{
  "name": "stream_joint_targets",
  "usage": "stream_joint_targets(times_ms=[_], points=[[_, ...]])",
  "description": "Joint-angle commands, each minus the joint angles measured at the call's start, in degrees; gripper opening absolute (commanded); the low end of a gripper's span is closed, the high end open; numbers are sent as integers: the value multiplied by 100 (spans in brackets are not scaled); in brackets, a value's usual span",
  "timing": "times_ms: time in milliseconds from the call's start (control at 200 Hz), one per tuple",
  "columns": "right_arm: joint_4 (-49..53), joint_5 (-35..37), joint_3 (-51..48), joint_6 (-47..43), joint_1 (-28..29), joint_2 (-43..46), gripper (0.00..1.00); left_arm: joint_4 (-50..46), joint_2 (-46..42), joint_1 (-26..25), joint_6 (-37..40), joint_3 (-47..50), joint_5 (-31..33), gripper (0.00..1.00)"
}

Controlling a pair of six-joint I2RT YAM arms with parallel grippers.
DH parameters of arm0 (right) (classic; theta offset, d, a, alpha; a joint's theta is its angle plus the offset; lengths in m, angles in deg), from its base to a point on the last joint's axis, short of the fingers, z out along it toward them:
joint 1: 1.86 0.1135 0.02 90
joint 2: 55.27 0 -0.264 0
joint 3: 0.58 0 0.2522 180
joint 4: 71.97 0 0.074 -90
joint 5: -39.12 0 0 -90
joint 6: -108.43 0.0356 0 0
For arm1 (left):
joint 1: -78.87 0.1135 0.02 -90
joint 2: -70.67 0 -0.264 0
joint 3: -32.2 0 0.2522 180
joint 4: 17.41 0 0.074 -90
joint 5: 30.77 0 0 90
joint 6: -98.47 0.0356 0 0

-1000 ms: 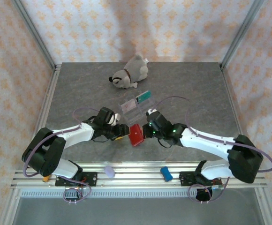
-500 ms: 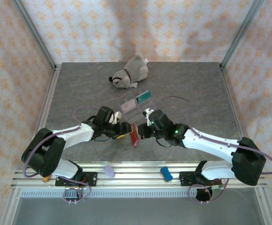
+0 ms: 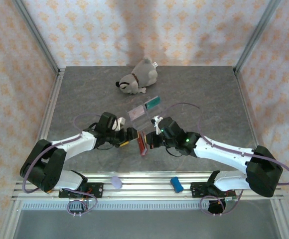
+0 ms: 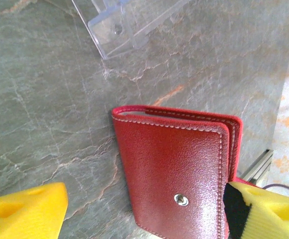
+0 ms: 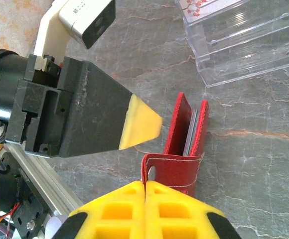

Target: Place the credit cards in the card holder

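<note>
the task is early, by the look of it. the holder [image 3: 142, 143] is folded shut and stands on its edge on the table [image 3: 204, 94], between the two grippers and near the front rail. the right gripper [image 5: 145, 196] is pinched tight, and its yellow pads meet on the holder's tab [image 5: 172, 172], so it seems to be what keeps the holder upright. the left gripper [image 3: 129, 135] stands wide. in the left wrist view one of its fingers [image 4: 30, 211] is well clear of the red cover, while the other sits at the cover's far edge. it grips nothing. the snap [image 4: 181, 199] faces that camera.

thin pale layers show between the red covers in the right wrist view. whether they are cards or just the inner pockets cannot be told.

a teal card [image 3: 153, 103] lies flat in the far part of the clear case [image 3: 140, 114], well apart from the holder, so at least that one is not yet in. a pale printed piece shows inside the case, and it may be another card, but that is unclear. no other cards can be made out.

what is left, judging from this: get the holder open with a pocket exposed, fetch the teal card and any others, and slide each one in. the wide left gripper looks free for that, while the right one steadies the holder.
</note>
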Motion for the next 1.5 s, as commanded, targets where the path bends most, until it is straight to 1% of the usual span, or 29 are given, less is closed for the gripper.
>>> stream_joint_targets(times_ms=[0, 75, 155, 315, 365, 441, 481, 656, 811, 986, 1071, 1091, 1131, 1151, 1257, 1402, 1452, 1497], points=[[-198, -84, 8, -70, 32, -13, 0, -233, 117, 30, 164, -170, -49, 79], [-385, -254, -44, -48, 33, -12, 0, -252, 121, 30, 195, -153, 54, 79], [-453, -366, -68, -73, 30, -5, 0, -261, 111, 41, 231, -157, 84, 81], [-507, -314, -91, -28, 25, 8, 0, -425, -1, 83, 306, -210, 106, 81], [-383, -242, -48, -100, 29, -44, 0, -415, -7, 109, 326, -180, 180, 78], [-181, -45, -27, -171, 28, -105, 0, -483, 102, 168, 378, -200, 132, 70], [-129, 56, -50, -163, 27, -118, 0, -519, 159, 201, 398, -214, 62, 68], [27, 262, -113, -154, 33, -138, 0, -440, 106, 234, 414, -147, 117, 70], [307, 706, -123, -83, 22, -66, 0, -727, 67, 250, 535, -301, 91, 69], [601, 956, -92, -151, 24, -1, 0, -1261, 32, 279, 829, -492, 321, 69], [601, 982, -109, -134, 21, 22, 0, -1248, -26, 277, 817, -459, 326, 69], [617, 993, -99, -147, 16, 22, 3, -1210, -35, 279, 805, -439, 326, 68], [706, 1073, -77, -170, 24, 6, 17, -1123, -30, 277, 781, -412, 297, 67], [772, 1143, -67, -169, 24, -9, 22, -1094, -13, 276, 770, -415, 267, 67], [1042, 1492, -3, -179, 20, -39, 26, -1017, 108, 276, 686, -471, 32, 61], [1271, 1514, 115, -281, 19, -99, 47, -777, 110, 279, 573, -379, -61, 56], [1367, 1503, 172, -319, 16, -109, 52, -868, 137, 272, 612, -436, -68, 53], [1424, 1519, 210, -312, 16, -86, 55, -919, 138, 276, 614, -451, -68, 51]])
